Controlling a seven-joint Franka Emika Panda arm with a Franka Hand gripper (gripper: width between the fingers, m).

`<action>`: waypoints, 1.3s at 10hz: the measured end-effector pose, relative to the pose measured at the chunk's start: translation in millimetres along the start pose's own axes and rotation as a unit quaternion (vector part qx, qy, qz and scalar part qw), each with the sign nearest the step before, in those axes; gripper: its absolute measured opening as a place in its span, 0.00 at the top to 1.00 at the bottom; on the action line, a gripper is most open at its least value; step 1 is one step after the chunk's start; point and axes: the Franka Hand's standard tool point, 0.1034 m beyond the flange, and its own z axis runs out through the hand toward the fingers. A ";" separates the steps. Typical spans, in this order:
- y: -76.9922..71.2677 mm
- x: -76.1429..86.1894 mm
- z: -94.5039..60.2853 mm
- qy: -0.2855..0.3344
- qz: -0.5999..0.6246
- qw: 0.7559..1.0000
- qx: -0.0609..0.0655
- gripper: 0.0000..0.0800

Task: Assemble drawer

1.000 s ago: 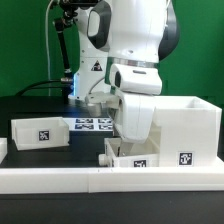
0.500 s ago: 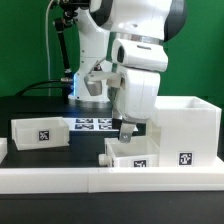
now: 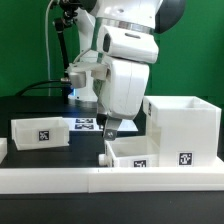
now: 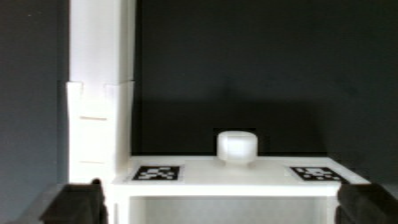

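Black table [image 3: 25, 110], drawer shell [image 3: 185, 122] (tagged)

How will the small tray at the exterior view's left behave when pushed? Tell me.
The small tray looks like rigid white plastic, so it probably stays stiff. It sits flat and low on the table, so it should slide rather than tip. Its smooth faces may slip in a grip.

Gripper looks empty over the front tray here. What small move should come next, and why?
Probably move left past the front tray and lower to line up on its knob. The gripper hangs open and empty just above one corner of it, and the wrist view shows the tray's tagged edge and knob between the spread fingers.
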 end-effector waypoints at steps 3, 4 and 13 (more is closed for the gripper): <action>-11.9 -25.7 18.7 0.049 -0.039 0.998 0.005 0.19; -12.9 -31.0 22.9 0.068 -0.051 0.996 0.011 0.19; -16.5 -10.4 44.6 0.178 -0.027 0.982 0.054 0.19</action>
